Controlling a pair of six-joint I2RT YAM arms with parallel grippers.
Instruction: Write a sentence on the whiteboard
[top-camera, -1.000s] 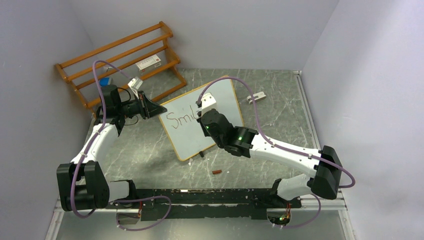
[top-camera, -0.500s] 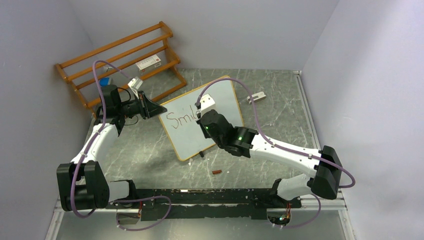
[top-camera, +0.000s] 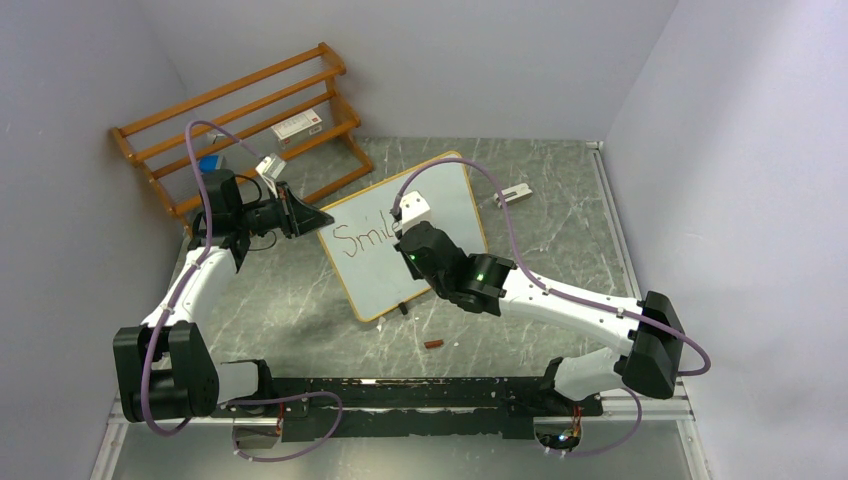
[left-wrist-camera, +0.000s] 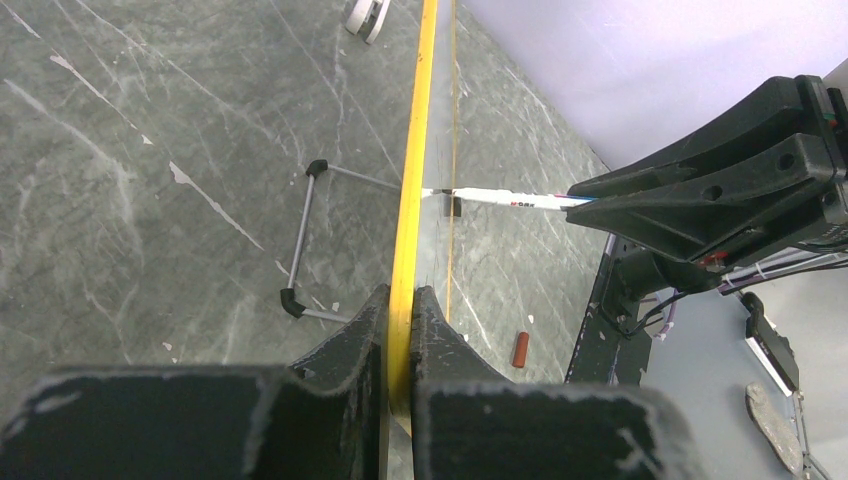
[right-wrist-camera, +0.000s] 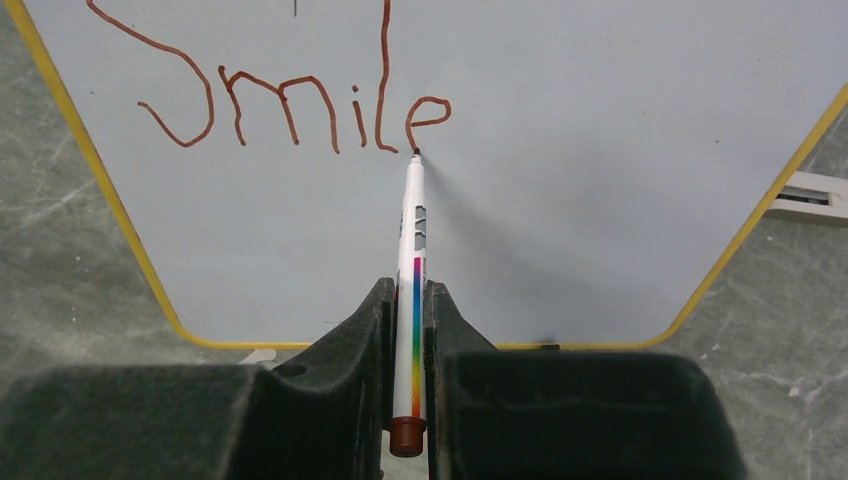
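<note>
The whiteboard (top-camera: 372, 278) stands tilted mid-table, with a yellowish frame (left-wrist-camera: 413, 150). My left gripper (top-camera: 318, 222) is shut on its left edge, the jaws pinching the frame (left-wrist-camera: 401, 300). My right gripper (top-camera: 404, 236) is shut on a white marker (right-wrist-camera: 412, 260) with a rainbow stripe. The marker's tip (right-wrist-camera: 416, 152) touches the board at the foot of the last letter. The sentence (right-wrist-camera: 290, 105) reads "Smile" in red-brown strokes. In the top view (top-camera: 358, 238) the right wrist hides its end. The marker also shows in the left wrist view (left-wrist-camera: 510, 200).
An orange-brown slatted rack (top-camera: 240, 110) stands at the back left with a white box (top-camera: 297, 126) on it. A brown marker cap (top-camera: 434, 344) lies in front of the board. A small white piece (top-camera: 512, 195) lies right of the board. The board's wire stand (left-wrist-camera: 305, 235) juts out behind it.
My right gripper has shifted very slightly with the marker at the end of "Smile". The left arm and the board have not moved.
</note>
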